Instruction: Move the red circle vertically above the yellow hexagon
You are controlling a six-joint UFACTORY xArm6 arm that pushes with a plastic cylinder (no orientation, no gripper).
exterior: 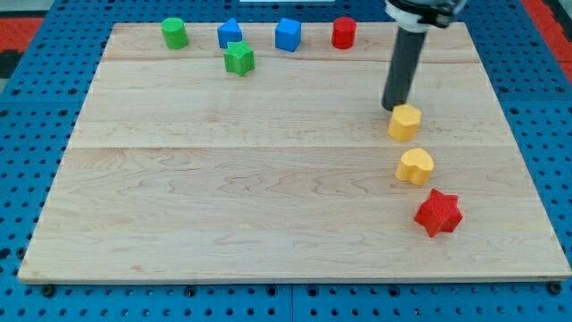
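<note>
The rod descends near-vertically from the view's top, my tip point(391, 108) touching the yellow hexagon's point(405, 122) upper-left edge on the bench point(223, 197); no pincer is fitted; the red circle point(344, 33) stands well above-left of the hexagon.

The red circle point(344, 33) is a short upright cylinder standing near the counter's top edge, right of the middle. The yellow hexagon point(405, 122) (its six sides are only partly clear) lies flat further down toward the view's right, well apart from the red circle, which stands up and to the left of it.
</note>
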